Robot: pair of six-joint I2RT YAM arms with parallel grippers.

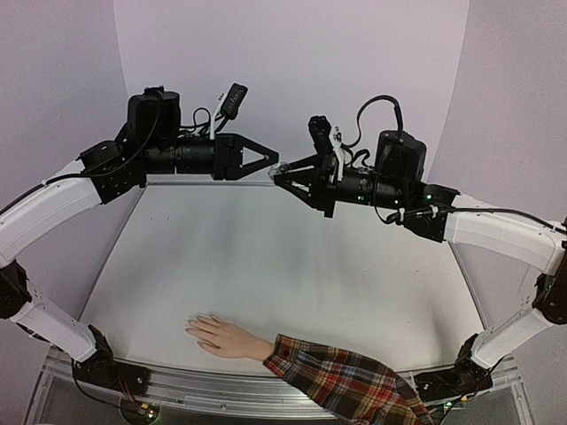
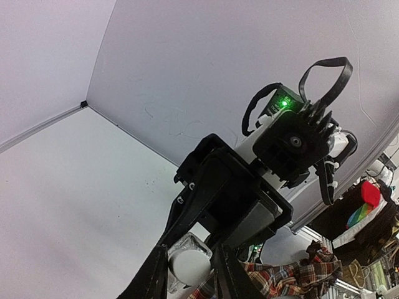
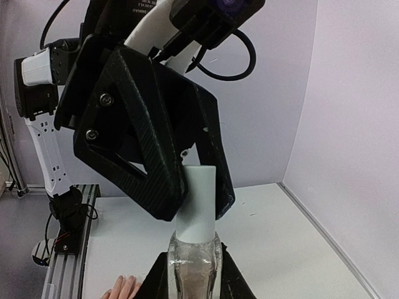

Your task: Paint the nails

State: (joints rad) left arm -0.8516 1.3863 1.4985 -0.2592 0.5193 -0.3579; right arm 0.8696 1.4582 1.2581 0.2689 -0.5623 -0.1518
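Observation:
The beige mannequin hand (image 1: pixel 226 336) lies palm down at the table's near edge, its red plaid sleeve (image 1: pixel 341 381) to the right. Its nails (image 1: pixel 191 328) are tiny and pale at the fingertips. High above the far table the two grippers meet. My right gripper (image 1: pixel 283 178) is shut on the small clear bottle (image 3: pixel 194 268). My left gripper (image 1: pixel 271 166) is shut on the bottle's white cap (image 3: pixel 197 202). The cap also shows in the left wrist view (image 2: pixel 189 265), between my left gripper's (image 2: pixel 189 277) fingers. The hand's fingertips (image 3: pixel 121 288) show far below my right gripper (image 3: pixel 194 277).
The white table (image 1: pixel 283 266) has an aluminium rail (image 1: pixel 177 382) along its near edge. Pale walls close the back and both sides. The arm bases stand at the near corners. The plaid sleeve (image 2: pixel 299 274) hangs over the near right edge.

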